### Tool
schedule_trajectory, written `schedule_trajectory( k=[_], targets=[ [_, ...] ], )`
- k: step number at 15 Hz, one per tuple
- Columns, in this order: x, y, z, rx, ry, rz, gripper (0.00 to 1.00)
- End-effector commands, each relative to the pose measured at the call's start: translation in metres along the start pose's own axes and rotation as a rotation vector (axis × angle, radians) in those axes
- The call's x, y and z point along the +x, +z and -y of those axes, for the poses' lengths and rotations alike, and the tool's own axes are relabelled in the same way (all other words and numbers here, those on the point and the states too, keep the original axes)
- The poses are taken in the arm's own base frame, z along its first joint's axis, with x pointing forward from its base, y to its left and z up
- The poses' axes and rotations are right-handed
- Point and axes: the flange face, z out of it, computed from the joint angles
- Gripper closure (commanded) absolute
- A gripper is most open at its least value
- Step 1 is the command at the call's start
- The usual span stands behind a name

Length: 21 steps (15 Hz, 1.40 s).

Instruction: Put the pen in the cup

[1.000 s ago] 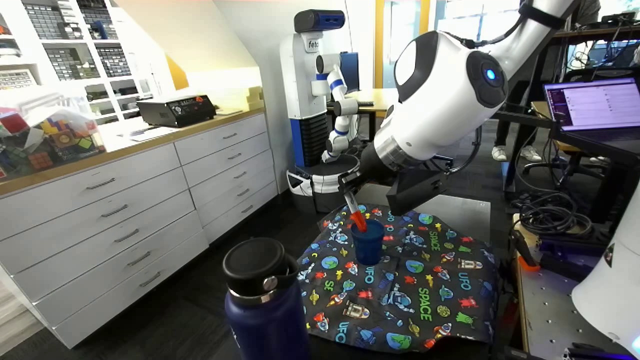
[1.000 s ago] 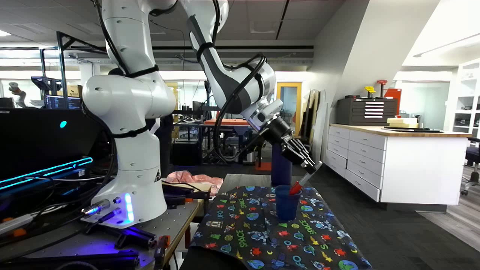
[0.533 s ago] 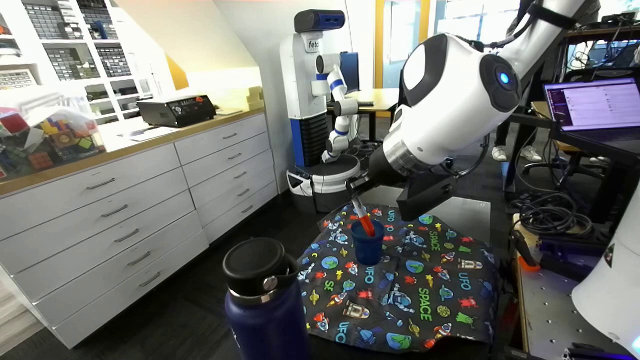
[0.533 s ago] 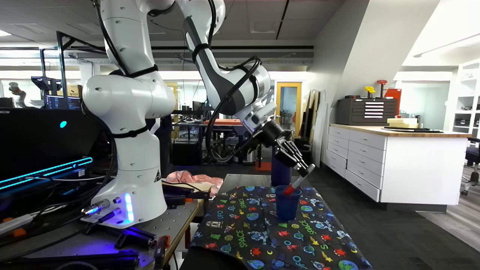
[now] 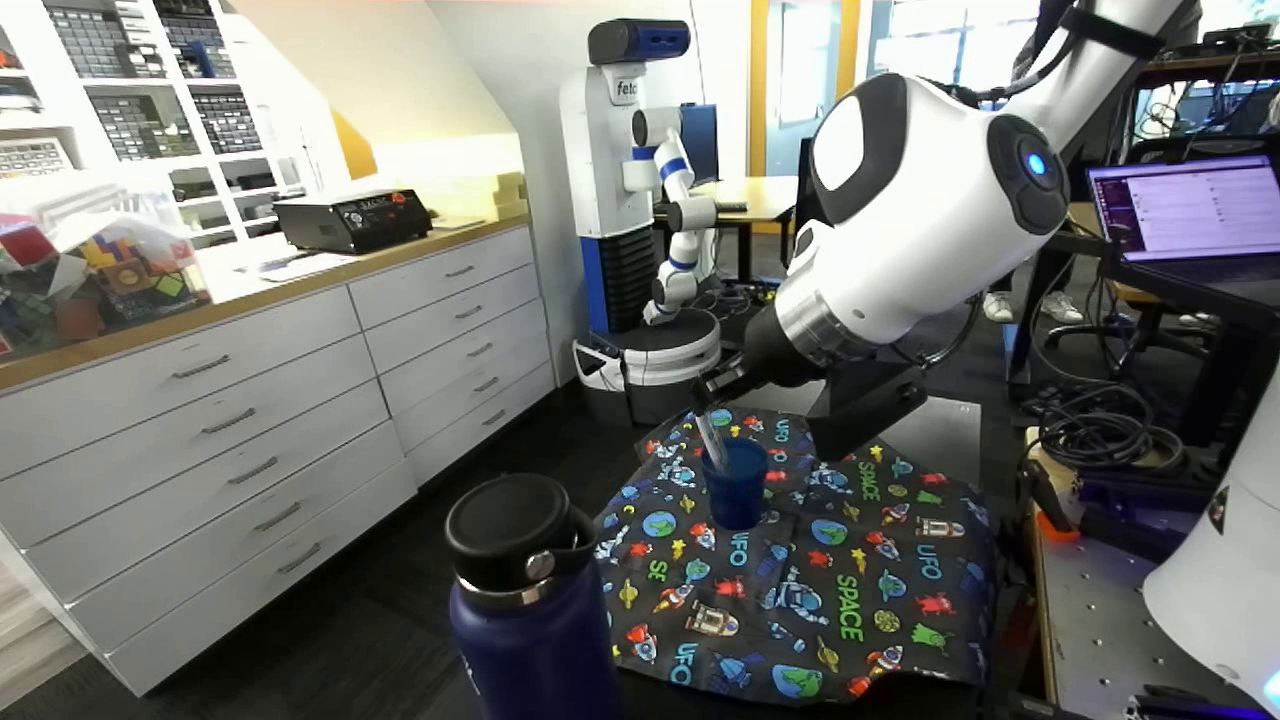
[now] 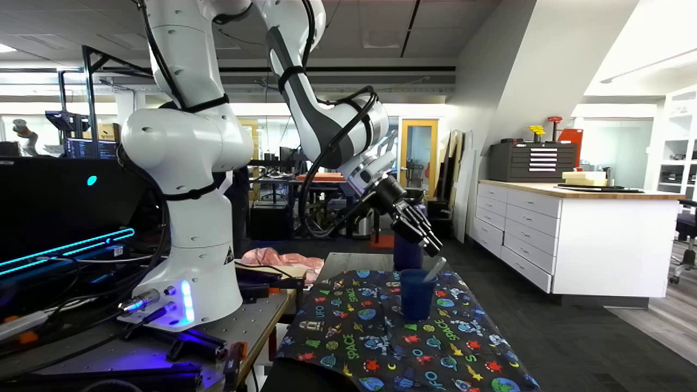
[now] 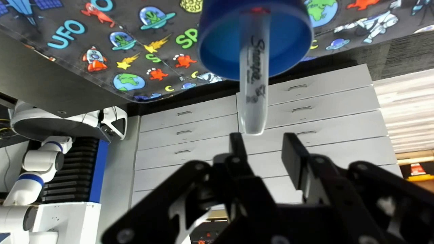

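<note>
The gripper (image 7: 263,139) hangs just off the tail of the pen (image 7: 254,74), jaws parted by a modest gap w/ nothing btwn them; its slanted approach prob. suits the pen's own lean, letting it back off along the same line w/out a knock. The pen sits in the cup (image 6: 416,302), red end down inside, pale barrel sloping out over the rim, which appears to prop it; it likely juts up b/c it's too long, at that tilt, to sink below the lip. A sliver of space that seems to show btwn jaws and pen in an exterior view suggests the cup alone bears it. The cup stands upright on a space-print cloth (image 5: 800,570), mouth up to take a drop from above; its wall hides how deep the red end rests. The placing looks done, w/ prob. only a clean retreat left; main risk is a brush that tips a light-looking cup. Farther off, a lidded bottle (image 5: 530,610) stands upright, apart from the cup, prob. no part of the job. In the bkgd, drawers (image 5: 300,420) are pushed in, and a 2nd robot (image 5: 612,160) has its arm folded down in front, prob. parked out of the way.
</note>
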Motion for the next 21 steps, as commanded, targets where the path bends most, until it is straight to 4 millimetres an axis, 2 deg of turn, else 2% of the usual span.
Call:
schedule_trajectory(
  k=[1,6,11,14,21],
  targets=[
    [0.006,-0.016,0.005,0.021,0.009,-0.031,0.35],
    [0.010,-0.023,0.006,0.031,0.015,-0.051,0.02],
    [0.018,-0.028,-0.002,0.029,0.032,-0.066,0.00],
    [0.016,-0.022,-0.008,0.018,0.029,-0.033,0.00],
    [0.026,-0.021,-0.014,0.017,0.014,0.075,0.00]
  ],
)
